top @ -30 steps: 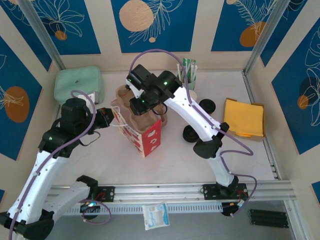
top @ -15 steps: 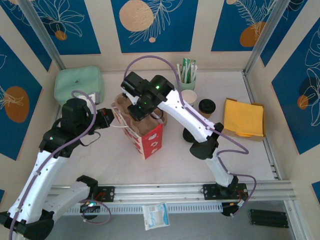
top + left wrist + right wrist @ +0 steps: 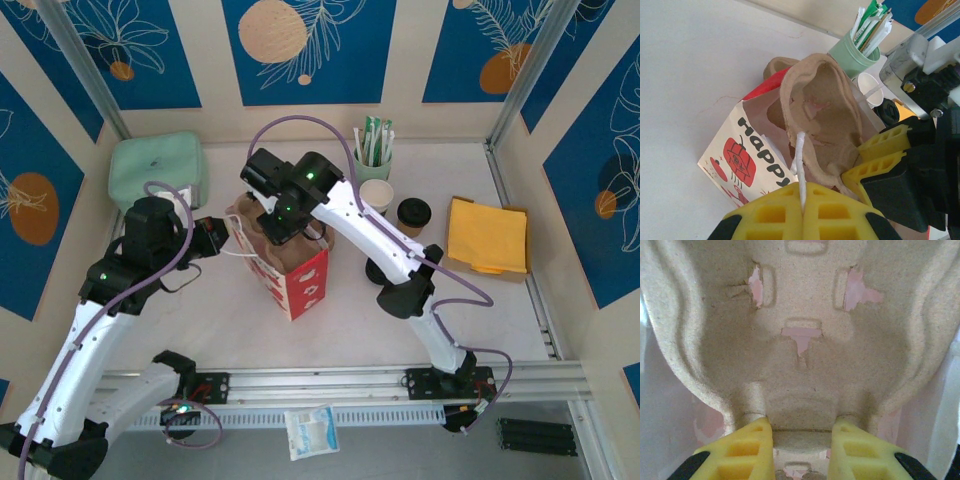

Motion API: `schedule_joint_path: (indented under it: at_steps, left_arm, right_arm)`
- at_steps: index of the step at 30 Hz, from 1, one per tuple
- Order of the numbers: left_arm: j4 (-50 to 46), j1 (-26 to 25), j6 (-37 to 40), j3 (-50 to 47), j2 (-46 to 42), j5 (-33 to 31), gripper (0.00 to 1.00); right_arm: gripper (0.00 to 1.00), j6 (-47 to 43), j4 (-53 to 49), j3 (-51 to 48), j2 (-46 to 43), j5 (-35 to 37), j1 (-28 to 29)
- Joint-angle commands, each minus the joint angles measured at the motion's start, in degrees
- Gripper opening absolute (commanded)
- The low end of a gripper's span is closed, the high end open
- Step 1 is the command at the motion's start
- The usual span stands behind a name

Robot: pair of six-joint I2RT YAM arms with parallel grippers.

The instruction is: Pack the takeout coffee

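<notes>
**A:** We're on the carrier step. The right gripper (image 3: 800, 432) is clamped on the middle ridge of the carrier (image 3: 800, 340), one finger on each side. The carrier lies roughly flat in the mouth of the bag (image 3: 298, 278), right below the gripper.

**B:** And the left gripper (image 3: 802, 200) is pinched shut on the bag's string handle (image 3: 800, 150). We'd say it's pulling that side of the mouth open.

**A:** Where's the coffee (image 3: 413, 213)?

**B:** Out to the right of the right gripper, well apart, upright on the table (image 3: 230, 325), lid on. Untouched, so we judge we're early in the task.

**A:** Poses?

**B:** The right arm stretches forward and across to the left, wrist tipped down over the bag. The left arm is bent at the elbow, wrist about level, gripper just at the bag's left side.

**A:** Next, we reckon, the carrier has to go straight down until it seats, then get a clean release. The bag looks snug, so a tilt could catch the paper.

**B:** Then we go right for the coffee.
</notes>
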Motion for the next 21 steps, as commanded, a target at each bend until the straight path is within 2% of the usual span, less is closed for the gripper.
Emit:
schedule_joint_path:
  at_steps: [1,21]
  left_arm:
    - [1.3,0.5,-0.2,-0.5,-0.2,-0.7,0.0]
    - [1.6,0.5,-0.3,-0.6,-0.3,-0.7,0.0]
  right_arm:
    - [0.24,-0.8,-2.0,-0.1,0.3,-0.8,0.5]
    - [0.24,0.0,-5.2,-1.2,2.8,-3.6,0.1]
